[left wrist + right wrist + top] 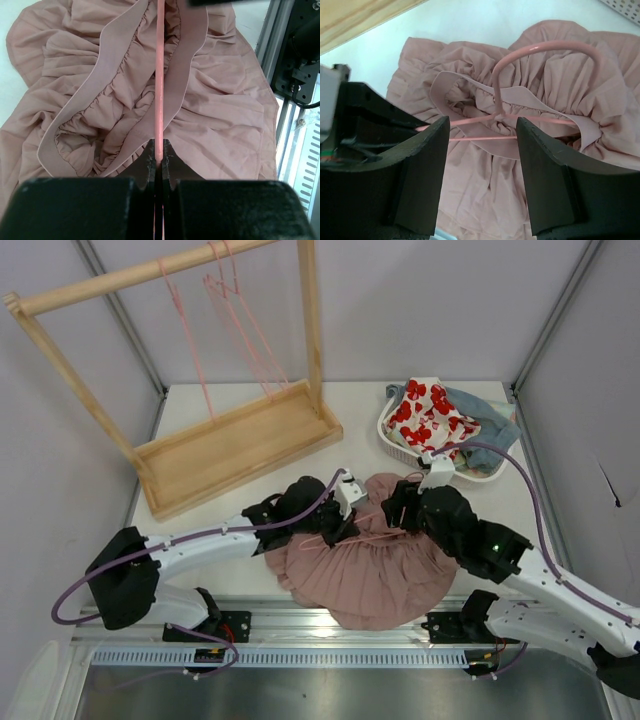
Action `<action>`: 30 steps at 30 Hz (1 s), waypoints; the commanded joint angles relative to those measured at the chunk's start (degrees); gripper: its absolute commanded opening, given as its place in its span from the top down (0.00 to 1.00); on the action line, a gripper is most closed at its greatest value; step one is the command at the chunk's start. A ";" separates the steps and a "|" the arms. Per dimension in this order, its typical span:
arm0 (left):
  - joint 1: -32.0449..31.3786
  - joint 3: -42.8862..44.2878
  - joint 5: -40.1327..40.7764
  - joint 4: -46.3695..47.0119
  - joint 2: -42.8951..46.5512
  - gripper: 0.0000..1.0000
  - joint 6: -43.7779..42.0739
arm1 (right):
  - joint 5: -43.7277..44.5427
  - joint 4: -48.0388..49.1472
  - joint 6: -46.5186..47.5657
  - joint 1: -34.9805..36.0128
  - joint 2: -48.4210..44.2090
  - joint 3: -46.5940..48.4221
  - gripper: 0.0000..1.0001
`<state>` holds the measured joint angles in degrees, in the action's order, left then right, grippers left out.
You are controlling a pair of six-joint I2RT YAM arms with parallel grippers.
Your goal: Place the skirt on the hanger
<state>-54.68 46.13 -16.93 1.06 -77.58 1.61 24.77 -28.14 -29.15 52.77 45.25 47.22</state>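
The dusty-pink pleated skirt (365, 570) lies spread on the table near the front edge, also in the left wrist view (220, 120) and right wrist view (485, 185). A thin pink hanger (368, 536) lies across its gathered waist, partly threaded through the waistband; its hook (545, 52) shows in the right wrist view. My left gripper (160, 150) is shut on the hanger's (160, 80) wire end at the skirt's left side. My right gripper (482, 150) is open and empty, hovering above the waistband (470, 95) and the hanger bars.
A wooden rack (200, 370) with a tray base stands at the back left, with several pink hangers (240, 320) on its bar. A white basket (400, 445) at the back right holds a red-flowered cloth (425, 410) and a blue-grey garment (490, 420).
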 commanded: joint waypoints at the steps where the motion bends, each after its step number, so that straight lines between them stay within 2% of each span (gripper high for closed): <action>1: -0.61 3.44 -0.82 2.72 -0.38 1.00 0.42 | 2.64 5.11 -2.40 0.22 2.37 -0.90 0.39; 7: -1.40 3.88 -3.28 2.37 -2.05 1.00 -1.25 | 11.25 8.27 -2.58 0.58 5.72 -0.82 0.40; 12: -1.66 4.14 -4.08 2.19 -2.66 1.00 -1.43 | 14.07 13.54 0.93 0.49 7.39 -2.31 0.44; 17: -1.75 6.16 -2.41 0.70 -3.19 1.00 -3.36 | 14.51 14.78 0.58 0.40 9.41 -4.33 0.63; 19: -1.66 6.43 -2.14 0.17 -3.02 1.00 -3.36 | 15.12 13.99 0.23 0.49 10.11 -4.86 0.75; 20: -1.66 6.52 -2.14 0.08 -2.75 1.00 -3.36 | 15.65 13.82 -0.20 0.49 10.12 -5.12 0.86; 23: -1.75 7.04 -1.79 -0.62 -2.05 0.99 -3.02 | 19.33 11.89 -2.31 0.40 10.03 -5.47 1.00; 26: -1.66 8.45 -0.30 -5.26 -1.52 0.81 -2.58 | 24.35 8.46 -5.73 -0.04 9.77 -5.30 1.00; 27: -1.66 8.97 0.22 -6.06 -1.17 0.68 -2.49 | 25.40 7.50 -6.18 -0.30 9.59 -5.30 1.00; 29: -1.66 9.42 2.42 -7.12 0.31 0.57 -2.14 | 25.24 7.49 -6.62 -1.09 9.06 -5.65 1.00; 30: -1.66 9.24 3.56 -6.95 1.20 0.47 -2.13 | 24.97 7.66 -6.63 -1.27 8.89 -5.82 1.00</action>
<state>-55.92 52.82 -16.21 -5.26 -80.27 -0.34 44.62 -18.98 -32.53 52.40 55.02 42.00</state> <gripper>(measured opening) 0.464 0.058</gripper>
